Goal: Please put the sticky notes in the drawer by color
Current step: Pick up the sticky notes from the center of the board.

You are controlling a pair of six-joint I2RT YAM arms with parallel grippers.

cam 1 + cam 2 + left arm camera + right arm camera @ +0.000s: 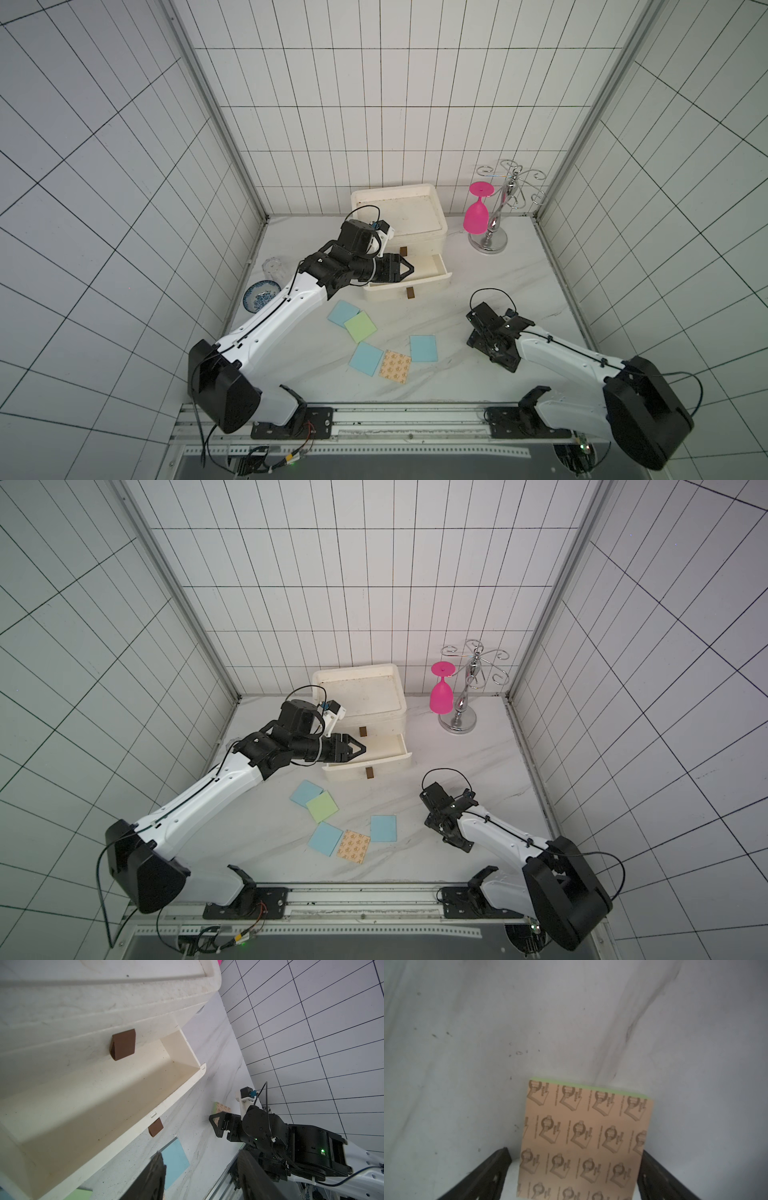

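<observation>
The off-white drawer chest stands at the back, its lower drawer pulled out and bare inside as far as I see. My left gripper hovers open and empty at that drawer's left end. On the table lie three blue sticky notes, a green one and a tan printed one. Another tan printed pad lies flat between the spread fingers of my right gripper; a gap shows beside one finger. The arm hides this pad in both top views.
A pink wine glass hangs on a chrome rack at the back right. A clear glass and a blue-patterned bowl stand at the left edge behind my left arm. The arms' rail runs along the front.
</observation>
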